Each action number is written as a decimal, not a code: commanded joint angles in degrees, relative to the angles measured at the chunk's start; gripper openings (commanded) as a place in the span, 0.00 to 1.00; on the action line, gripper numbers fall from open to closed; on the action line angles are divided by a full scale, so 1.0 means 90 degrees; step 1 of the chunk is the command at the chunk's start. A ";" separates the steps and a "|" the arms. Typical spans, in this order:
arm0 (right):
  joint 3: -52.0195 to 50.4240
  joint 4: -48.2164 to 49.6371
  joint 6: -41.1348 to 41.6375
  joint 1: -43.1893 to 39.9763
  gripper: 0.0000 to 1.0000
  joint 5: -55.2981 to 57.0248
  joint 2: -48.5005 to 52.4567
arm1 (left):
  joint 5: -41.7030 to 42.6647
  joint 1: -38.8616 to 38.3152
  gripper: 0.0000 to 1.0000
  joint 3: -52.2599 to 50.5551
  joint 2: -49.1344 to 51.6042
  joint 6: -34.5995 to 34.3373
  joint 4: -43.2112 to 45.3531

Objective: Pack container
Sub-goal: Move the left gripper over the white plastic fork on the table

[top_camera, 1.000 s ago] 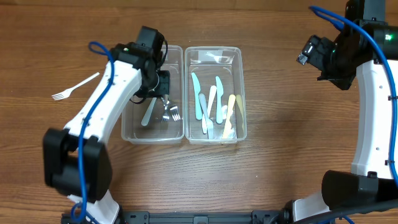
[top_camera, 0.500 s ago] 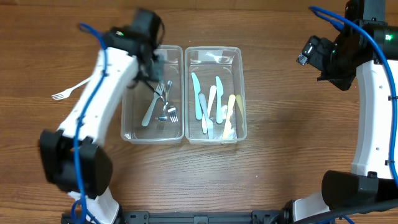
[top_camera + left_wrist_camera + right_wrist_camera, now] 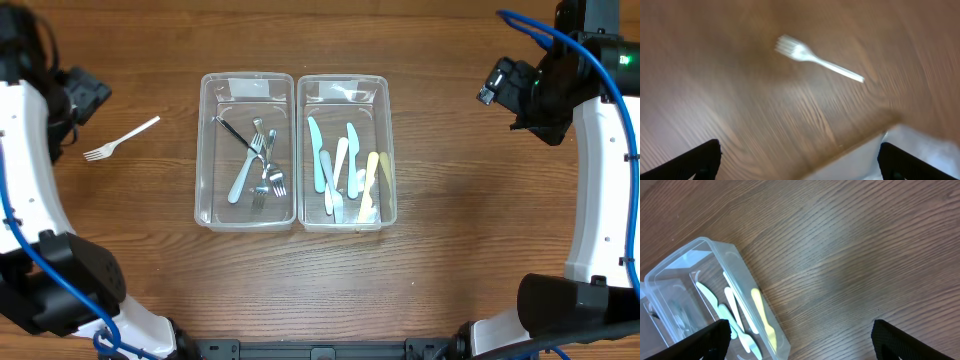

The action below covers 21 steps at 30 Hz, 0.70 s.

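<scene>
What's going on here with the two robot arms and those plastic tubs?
Cutlery is being sorted into two clear tubs: forks lie in the left tub, knives in the right tub. One white fork lies on the table outside them, and the left gripper hovers open near it, holding nothing. The right gripper, also open and empty, hangs off to the right tub's side.

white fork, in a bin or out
Out. The white fork lies on the wood table left of the left container, apart from it.
</scene>
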 commanded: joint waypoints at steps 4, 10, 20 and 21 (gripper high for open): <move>0.0005 0.0019 -0.0017 -0.0015 0.92 -0.0015 -0.0015 | 0.0935 0.0124 1.00 -0.0131 0.0624 -0.3687 -0.0007; 0.0005 0.0032 -0.0019 -0.0015 0.92 -0.0015 -0.0015 | 0.1042 0.0007 1.00 -0.0131 0.0719 -0.3861 0.0083; 0.0005 0.0114 -0.0019 -0.0015 0.92 -0.0015 -0.0015 | 0.0954 0.0000 1.00 0.0209 0.0673 0.1685 0.1200; 0.0005 0.0117 -0.0019 -0.0015 0.92 -0.0015 -0.0015 | 0.0850 0.0000 1.00 0.0296 0.0673 0.2040 0.1173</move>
